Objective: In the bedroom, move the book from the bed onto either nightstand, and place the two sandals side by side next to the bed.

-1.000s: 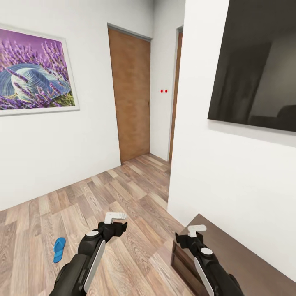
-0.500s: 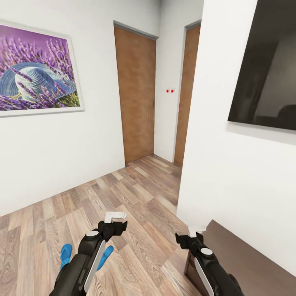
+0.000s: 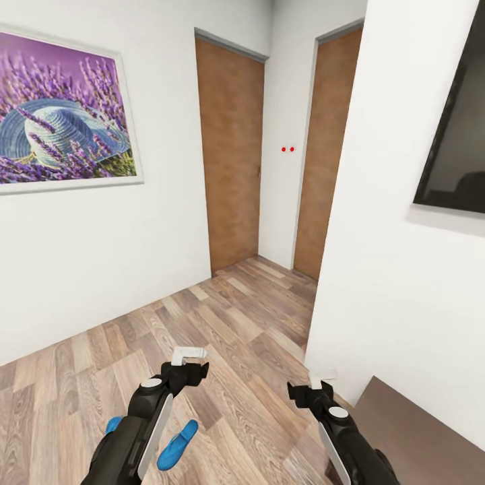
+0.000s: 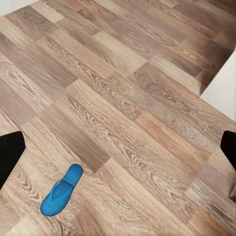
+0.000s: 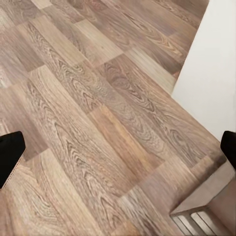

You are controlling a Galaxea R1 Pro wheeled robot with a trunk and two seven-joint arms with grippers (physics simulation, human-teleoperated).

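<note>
Two blue sandals lie on the wood-plank floor under my left arm in the head view: one sandal [image 3: 179, 444] in plain sight, the other sandal [image 3: 113, 424] half hidden behind the forearm. The left wrist view also shows one sandal [image 4: 61, 190] flat on the planks, well apart from the fingers. My left gripper [image 3: 189, 353] hangs above the floor, open and empty. My right gripper [image 3: 322, 377] is open and empty near the white wall corner. The book, the bed and the nightstand are out of view.
A long dark brown bench [image 3: 417, 431] stands against the white wall at lower right; its corner [image 5: 209, 204] is close to my right gripper. A black screen [image 3: 458, 148] hangs above it. Two brown doors [image 3: 232, 155] close off the far end. A lavender picture [image 3: 64, 114] hangs at left.
The whole view has swung left, so the doors and bench slid right in the picture. A second sandal has come into view under my left arm. Both arms hold the same pose.
</note>
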